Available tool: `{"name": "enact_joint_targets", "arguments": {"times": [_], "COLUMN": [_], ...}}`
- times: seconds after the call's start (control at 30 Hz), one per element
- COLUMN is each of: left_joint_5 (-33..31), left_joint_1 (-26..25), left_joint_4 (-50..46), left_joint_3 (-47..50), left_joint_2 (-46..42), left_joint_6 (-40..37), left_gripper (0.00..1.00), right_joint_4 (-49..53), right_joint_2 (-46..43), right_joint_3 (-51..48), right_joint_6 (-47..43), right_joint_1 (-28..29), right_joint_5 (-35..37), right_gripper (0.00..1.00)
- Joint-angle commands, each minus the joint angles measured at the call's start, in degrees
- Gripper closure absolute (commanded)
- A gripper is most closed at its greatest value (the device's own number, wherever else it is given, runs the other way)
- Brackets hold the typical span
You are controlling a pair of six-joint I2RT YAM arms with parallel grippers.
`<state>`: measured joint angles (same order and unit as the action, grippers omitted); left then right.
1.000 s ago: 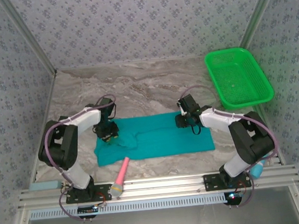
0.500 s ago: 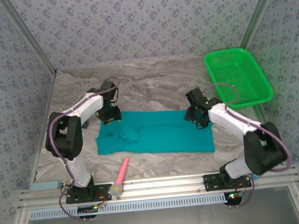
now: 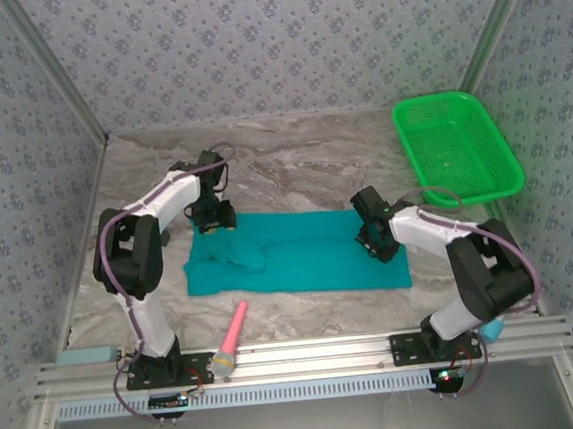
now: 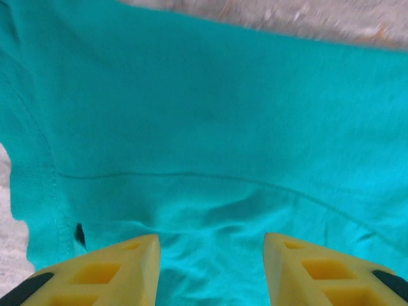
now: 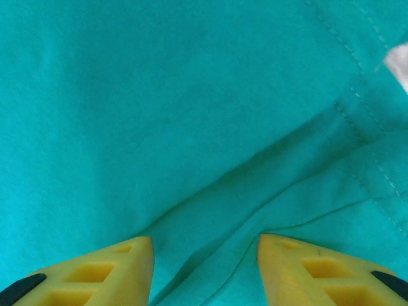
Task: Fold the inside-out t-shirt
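Teal cloth lies in a long, flattened band across the middle of the marble table [image 3: 292, 164]: this is the t-shirt [image 3: 300, 258], with its left end bunched into soft wrinkles and its right end smoother and squarer. The left gripper [image 3: 212, 221] sits at the shirt's far left corner. Its yellow fingers [image 4: 108, 271] stand apart over a seam, with nothing pinched between them. The right gripper [image 3: 374, 239] hangs over the right part of the shirt, its jaws likewise parted above a shallow crease and holding no cloth. A green basket [image 3: 437, 99] rests at the far right corner, well apart from the shirt. A pink toy microphone [image 3: 233, 336] lies just in front of the shirt's near edge.
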<state>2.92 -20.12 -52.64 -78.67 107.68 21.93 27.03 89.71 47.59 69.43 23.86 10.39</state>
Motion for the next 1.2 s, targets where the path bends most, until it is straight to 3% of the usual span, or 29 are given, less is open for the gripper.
{"name": "enact_joint_targets", "arguments": {"times": [0.0,0.17,0.4,0.57,0.73,0.83,0.97,1.17], "left_joint_5": [-0.92,0.51,-0.29,0.95,4.16,5.21,6.94,8.23], "left_joint_1": [0.39,0.41,0.1,-1.0,-5.19,-8.17,-11.41,-12.82], "left_joint_4": [-3.8,-5.69,-7.06,-3.58,-0.44,0.41,1.69,2.91], "left_joint_3": [1.44,3.1,6.81,10.42,8.68,5.92,4.28,4.23], "left_joint_2": [-2.69,-6.16,-9.33,-9.74,-5.89,-3.71,-1.35,2.16], "left_joint_6": [-1.88,-3.32,-3.91,-1.7,0.49,1.56,3.22,4.14], "left_gripper": [0.53,0.52,0.51,0.5,0.51,0.51,0.51,0.51], "right_joint_4": [-5.65,-12.09,-12.34,-9.33,-6.1,-3.26,-7.01,-13.19], "right_joint_2": [6.85,20.25,36.79,39.74,31.31,24.13,17.19,19.34], "right_joint_3": [4.57,14.9,39.68,52.08,48.85,40.81,27.56,23.18], "right_joint_6": [-2.05,-7.91,-17.51,-23.06,-22.98,-21.33,-17.31,-17.84], "right_joint_1": [-1.3,-3.45,-3.92,-3.57,-4.45,-4.36,-3.4,-0.8], "right_joint_5": [4.55,1.8,-7.03,-13.89,-18.27,-16.93,-18.76,-20.42], "right_gripper": [0.53,0.54,0.54,0.5,0.46,0.46,0.46,0.46]}}
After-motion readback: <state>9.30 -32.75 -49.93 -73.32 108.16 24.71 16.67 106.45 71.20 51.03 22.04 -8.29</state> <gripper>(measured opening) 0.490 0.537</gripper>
